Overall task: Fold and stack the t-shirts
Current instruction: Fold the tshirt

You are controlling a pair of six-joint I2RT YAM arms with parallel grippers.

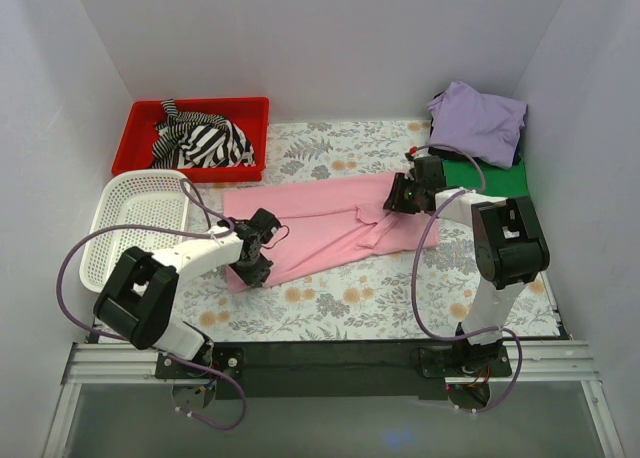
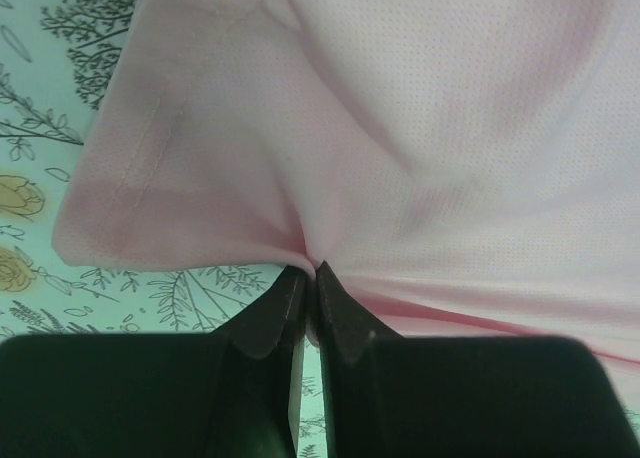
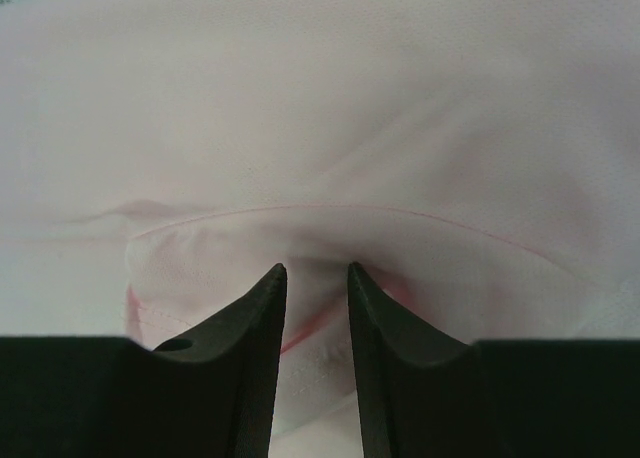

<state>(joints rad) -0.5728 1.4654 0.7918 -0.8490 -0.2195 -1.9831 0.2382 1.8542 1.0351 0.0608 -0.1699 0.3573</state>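
Note:
The light pink t-shirt [image 1: 320, 228] lies spread across the middle of the floral table. My left gripper [image 1: 262, 240] is at its left end and is shut on a pinch of the fabric near a hemmed edge; in the left wrist view the gripper [image 2: 311, 271] has pink cloth [image 2: 420, 128] squeezed between its tips. My right gripper [image 1: 397, 196] is at the shirt's right end. In the right wrist view the gripper [image 3: 317, 270] has its jaws narrowly apart around a seamed fold of the pink shirt [image 3: 320, 108]. A lavender t-shirt [image 1: 478, 121] lies on a green one [image 1: 490, 175] at the back right.
A red bin [image 1: 190, 113] holding a black-and-white striped garment [image 1: 205, 143] stands at the back left. A white mesh basket [image 1: 140, 223] sits at the left, close to my left arm. White walls enclose the table on three sides.

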